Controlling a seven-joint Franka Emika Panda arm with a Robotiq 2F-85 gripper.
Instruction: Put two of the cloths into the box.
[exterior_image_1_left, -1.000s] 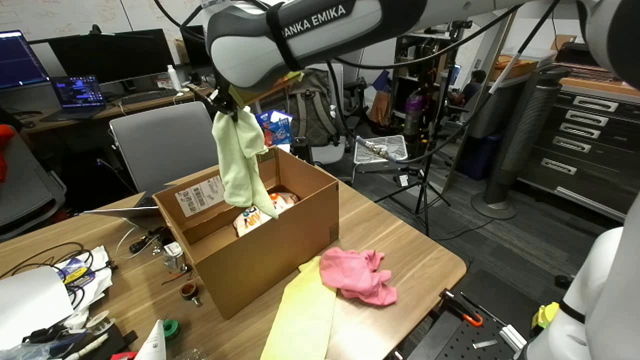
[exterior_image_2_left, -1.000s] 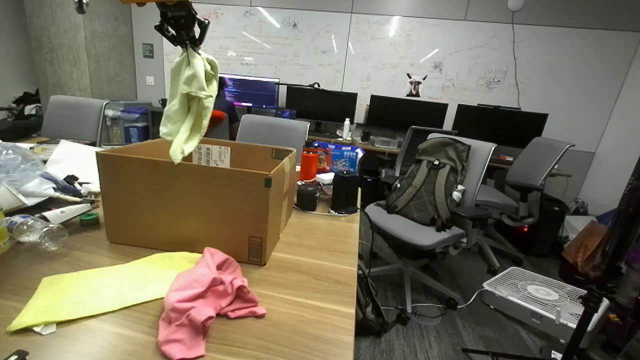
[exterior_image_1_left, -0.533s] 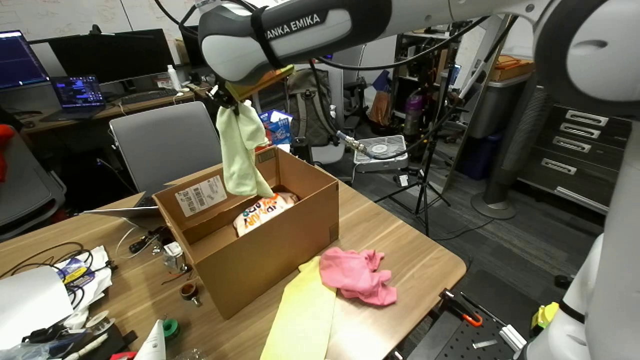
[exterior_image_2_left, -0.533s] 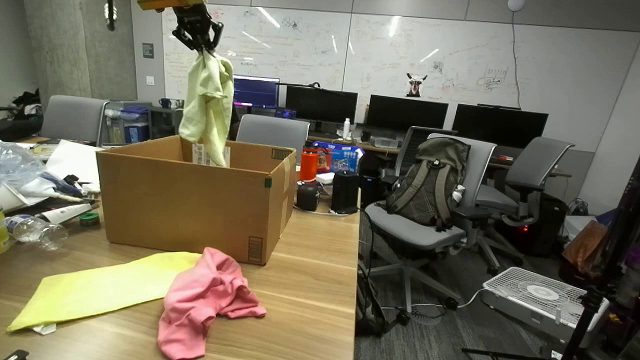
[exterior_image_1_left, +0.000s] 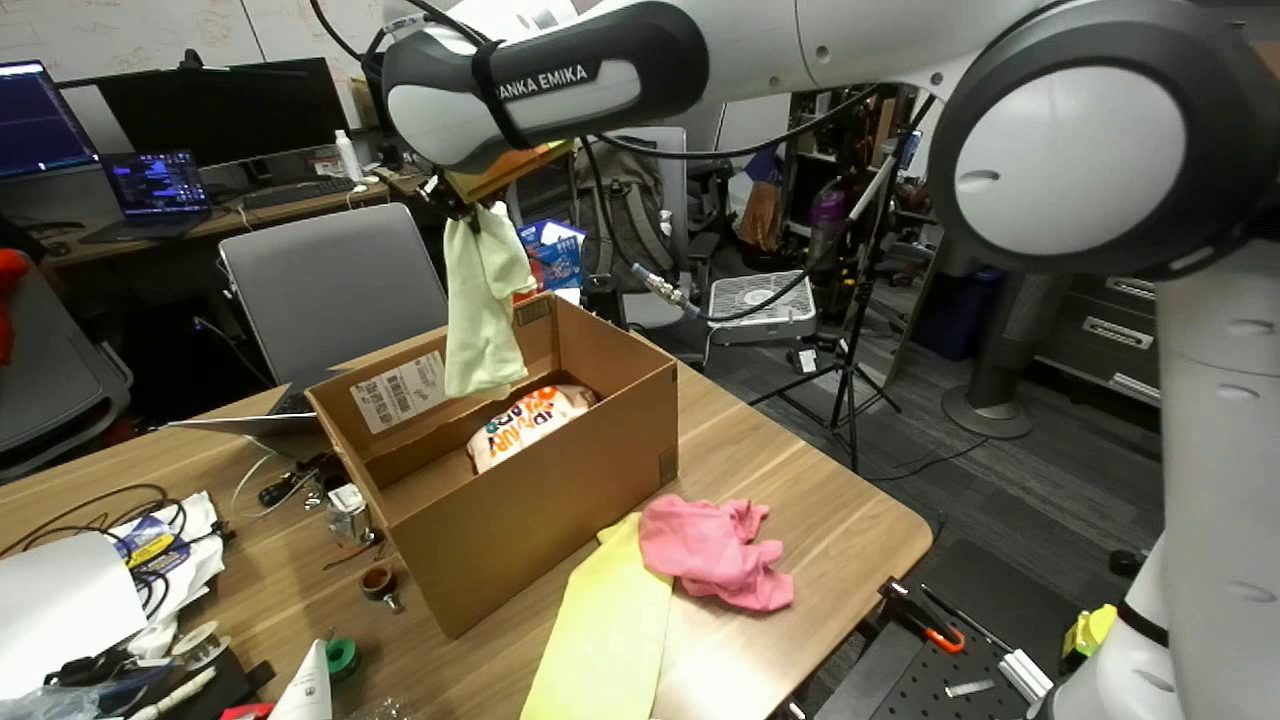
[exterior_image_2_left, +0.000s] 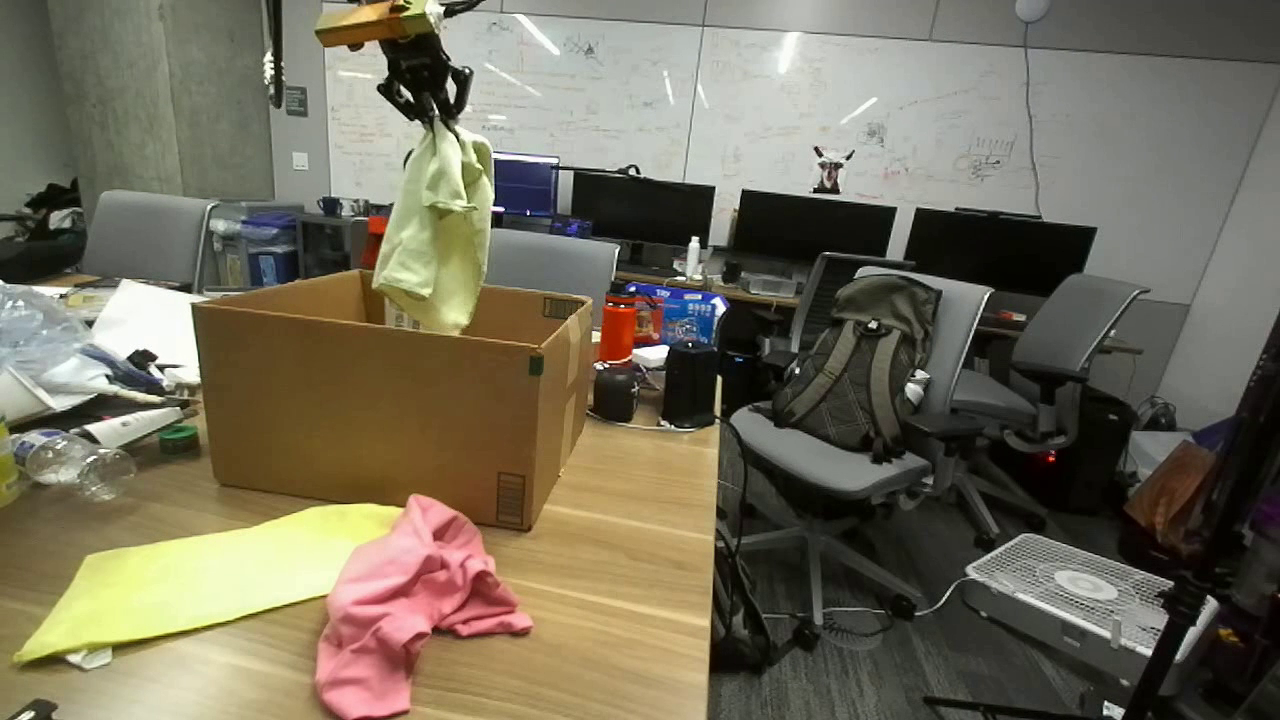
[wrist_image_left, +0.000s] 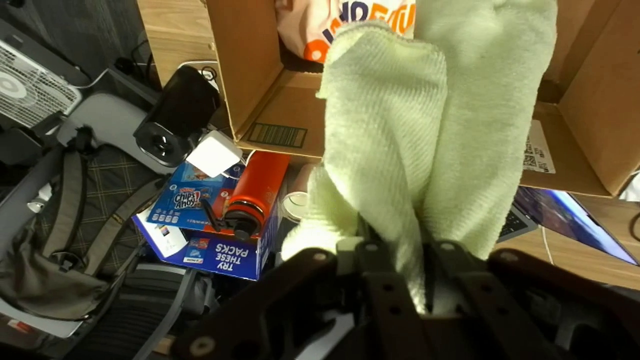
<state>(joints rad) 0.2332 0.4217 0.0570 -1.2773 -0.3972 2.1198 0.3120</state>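
On the wooden table (exterior_image_2_left: 620, 520): cardboard box (exterior_image_2_left: 370, 410), yellow cloth (exterior_image_2_left: 220, 570), pink cloth (exterior_image_2_left: 412, 605), clear bottle (exterior_image_2_left: 78, 466).

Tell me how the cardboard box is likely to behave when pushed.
The cardboard box will probably slide rather than tip or roll, with its long lower edges flush on the wooden table. It looks light for its size, with thin walls and an open top. Those unbraced upper edges might flex under a hard push.
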